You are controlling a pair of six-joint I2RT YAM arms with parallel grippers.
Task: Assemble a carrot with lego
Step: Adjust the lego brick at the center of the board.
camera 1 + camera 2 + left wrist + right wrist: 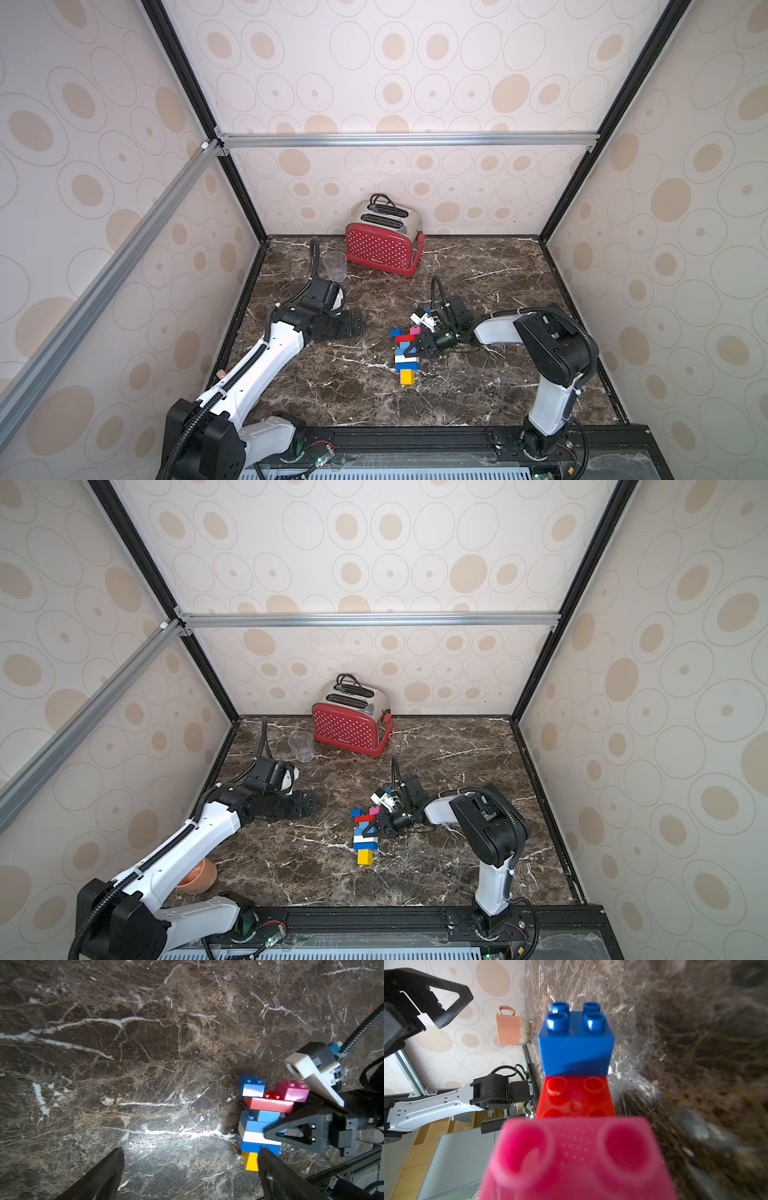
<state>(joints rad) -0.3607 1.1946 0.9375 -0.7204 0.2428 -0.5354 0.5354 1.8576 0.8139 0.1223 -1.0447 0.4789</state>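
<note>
Carrot [403, 358] flat, centre of marble table [478, 399], yellow tip near. Light, stiff, slick; joints prob. pop if bent, so grip mid layers. R gripper [417, 345] clamped there; L gripper [351, 325] wide, empty, left.

Beige oval-patterned walls [415, 62]; dark marble tabletop [478, 395]; aluminium frame bar [407, 139].

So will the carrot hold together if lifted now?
The carrot probably lifts rigid: layers look pressed together. Likely light, small plastic bricks. The blue brick and pink brick overhang the red layer, so a bump might pop them off.
</note>
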